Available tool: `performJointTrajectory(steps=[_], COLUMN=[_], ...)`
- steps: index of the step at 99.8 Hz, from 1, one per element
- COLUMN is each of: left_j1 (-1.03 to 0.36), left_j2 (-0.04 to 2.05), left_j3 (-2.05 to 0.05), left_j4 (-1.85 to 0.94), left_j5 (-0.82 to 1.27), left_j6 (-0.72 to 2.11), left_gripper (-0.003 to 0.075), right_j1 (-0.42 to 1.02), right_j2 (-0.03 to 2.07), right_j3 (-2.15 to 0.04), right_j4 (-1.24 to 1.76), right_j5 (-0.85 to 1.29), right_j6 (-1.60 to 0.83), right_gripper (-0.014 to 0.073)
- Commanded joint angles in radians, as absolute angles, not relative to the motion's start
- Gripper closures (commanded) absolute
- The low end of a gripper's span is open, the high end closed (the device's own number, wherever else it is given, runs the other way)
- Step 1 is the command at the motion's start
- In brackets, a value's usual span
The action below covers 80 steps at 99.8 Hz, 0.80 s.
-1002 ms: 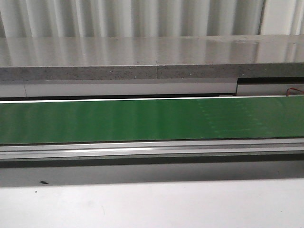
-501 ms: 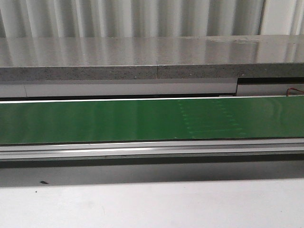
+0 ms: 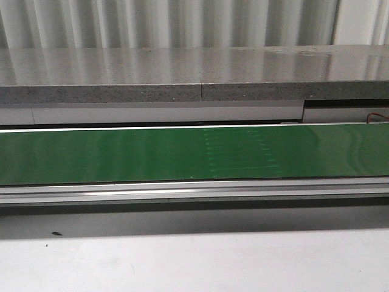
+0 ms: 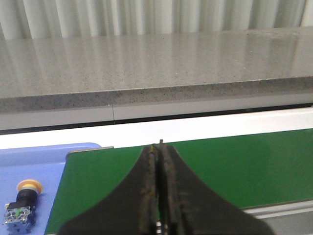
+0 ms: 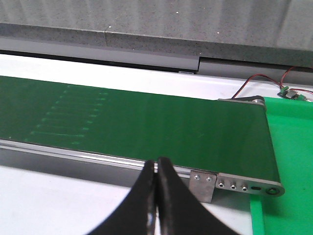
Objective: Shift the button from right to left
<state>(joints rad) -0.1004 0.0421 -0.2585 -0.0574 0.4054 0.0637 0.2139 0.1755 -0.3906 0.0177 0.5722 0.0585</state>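
The button (image 4: pixel 22 205), with a yellow head, black collar and blue-grey block, lies on a blue tray (image 4: pixel 34 171) at the left end of the green conveyor belt (image 4: pixel 234 166); it shows only in the left wrist view. My left gripper (image 4: pixel 159 145) is shut and empty above the belt, to the right of the button. My right gripper (image 5: pixel 157 160) is shut and empty over the near rail of the belt (image 5: pixel 146 127) close to its right end. Neither gripper shows in the front view, where the belt (image 3: pixel 121 155) carries no object.
A grey stone shelf (image 3: pixel 194 73) runs behind the belt. A bright green tray (image 5: pixel 293 156) sits past the belt's right end, with a small circuit board and red wires (image 5: pixel 288 92) behind it. A white table (image 3: pixel 194 261) lies in front.
A faint dotted pattern on the belt has slid leftward across the front view, so the belt is running to the left. My left gripper has moved sideways and turned.
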Motion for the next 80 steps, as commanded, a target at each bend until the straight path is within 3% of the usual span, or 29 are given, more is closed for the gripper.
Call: performJointTrajectory(steps=[1, 15, 37, 55, 80], left_j1=[-0.108, -0.108, -0.106, -0.106, -0.106], left_j2=[0.012, -0.037, -0.035, -0.035, -0.035], left_j3=[-0.264, -0.222, -0.072, 0.043, 0.041], left_j4=[-0.059, -0.052, 0.032, 0.024, 0.014], left_j5=[0.309, 0.287, 0.0, -0.006, 0.041], left_j6=[0.056, 0.056, 0.056, 0.056, 0.056], left_gripper=[0.0741, 0.0741, 0.0741, 0.0741, 0.0741], right_j1=[0.215, 0.215, 0.215, 0.215, 0.215], right_j2=[0.186, 0.186, 0.186, 0.186, 0.186], right_j3=[-0.418, -0.418, -0.418, -0.418, -0.418], right_j4=[0.006, 0.006, 0.006, 0.006, 0.006], right_j5=[0.488, 0.488, 0.489, 0.489, 0.488], right_j6=[0.052, 0.052, 0.052, 0.052, 0.052], right_gripper=[0.0662, 0.0662, 0.0662, 0.0662, 0.0662])
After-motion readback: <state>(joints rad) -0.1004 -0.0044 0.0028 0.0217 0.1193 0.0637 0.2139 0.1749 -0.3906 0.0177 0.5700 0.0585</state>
